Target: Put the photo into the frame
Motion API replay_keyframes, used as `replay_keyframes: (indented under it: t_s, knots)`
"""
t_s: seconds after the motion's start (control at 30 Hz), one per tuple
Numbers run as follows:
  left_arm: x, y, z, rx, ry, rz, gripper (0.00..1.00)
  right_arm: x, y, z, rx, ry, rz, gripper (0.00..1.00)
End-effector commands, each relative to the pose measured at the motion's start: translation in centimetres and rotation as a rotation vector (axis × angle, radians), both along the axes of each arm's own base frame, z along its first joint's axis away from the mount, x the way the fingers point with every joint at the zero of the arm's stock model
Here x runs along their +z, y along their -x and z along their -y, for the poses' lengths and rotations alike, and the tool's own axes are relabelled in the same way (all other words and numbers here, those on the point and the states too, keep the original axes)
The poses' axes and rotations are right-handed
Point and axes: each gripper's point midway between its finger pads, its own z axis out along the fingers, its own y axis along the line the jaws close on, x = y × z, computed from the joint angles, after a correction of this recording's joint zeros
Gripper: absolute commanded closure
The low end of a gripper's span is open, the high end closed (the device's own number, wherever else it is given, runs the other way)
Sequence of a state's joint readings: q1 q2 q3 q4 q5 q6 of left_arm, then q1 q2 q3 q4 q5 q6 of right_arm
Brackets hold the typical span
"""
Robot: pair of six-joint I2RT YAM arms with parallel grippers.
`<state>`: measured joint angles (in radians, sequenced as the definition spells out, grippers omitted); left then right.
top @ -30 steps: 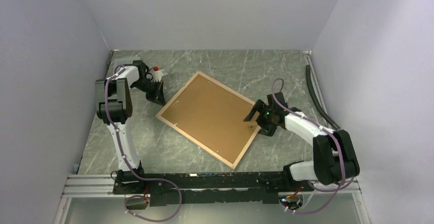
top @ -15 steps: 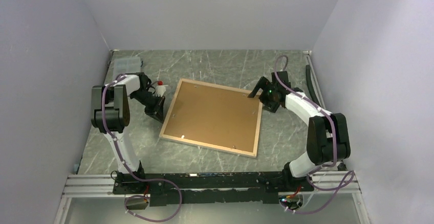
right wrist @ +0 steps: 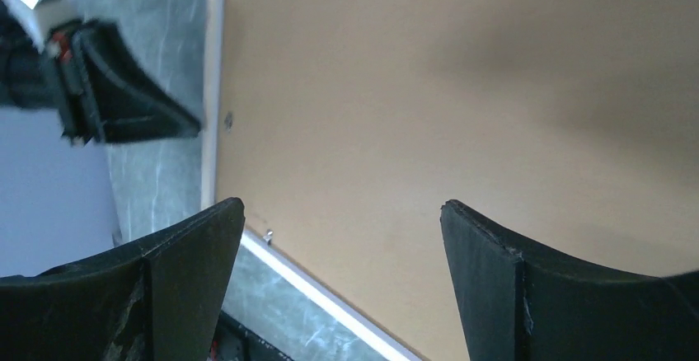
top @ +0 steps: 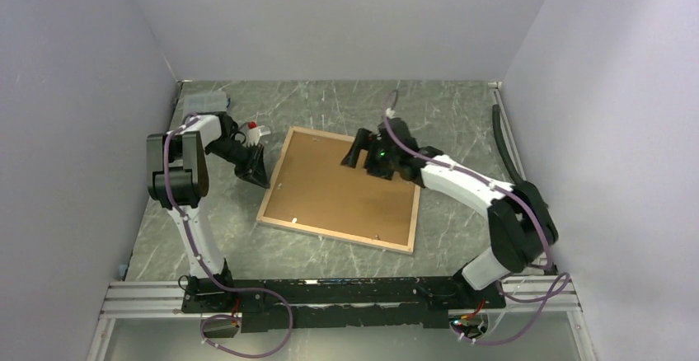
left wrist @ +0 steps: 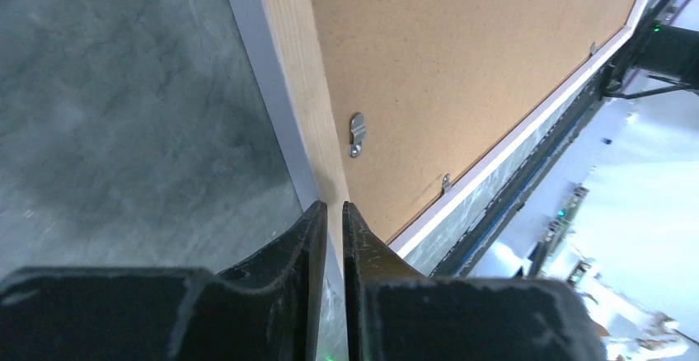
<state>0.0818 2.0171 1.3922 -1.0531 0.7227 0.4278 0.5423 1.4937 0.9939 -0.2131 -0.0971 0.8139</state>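
My left gripper is clenched empty against the frame edge, 1 metal clip just ahead; right gripper spread wide over the backing board.

Lab test cell: plain walls, marbled tabletop, aluminium mounting rail

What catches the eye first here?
A large frame lies back up at the middle of the table, its brown backing board showing. The right gripper hangs open over the board's far part. The left gripper, shut, sits at the frame's left edge.
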Motion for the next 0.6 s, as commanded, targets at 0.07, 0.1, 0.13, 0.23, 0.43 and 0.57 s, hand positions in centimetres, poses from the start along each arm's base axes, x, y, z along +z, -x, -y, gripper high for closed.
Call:
replay_keyframes:
  t_s: [0.07,0.1,0.13,0.23,0.43,0.57]
  knots:
    - [-0.6,-0.2,1.2,0.017,0.077,-0.039,0.85,1.1,0.5,-9.8,0.16,-0.149,0.013,0.09]
    - [-0.9,-0.1,1.1,0.018,0.069,-0.039,0.85,0.9,0.7,-11.0,0.18,-0.164,0.006,0.09]
    - [-1.0,-0.1,1.1,0.017,0.066,-0.039,0.85,0.7,0.8,-12.1,0.195,-0.184,-0.004,0.1]
    - [-1.5,0.0,1.0,0.01,0.062,-0.046,0.86,0.3,1.0,-15.3,0.236,-0.247,-0.026,0.11]
    - [-2.2,0.4,1.0,0.007,0.061,-0.056,0.85,-1.0,1.4,-20.3,0.294,-0.306,-0.077,0.13]
    - [-2.4,0.5,1.0,0.01,0.065,-0.06,0.84,-2.3,1.6,-22.2,0.316,-0.317,-0.101,0.14]
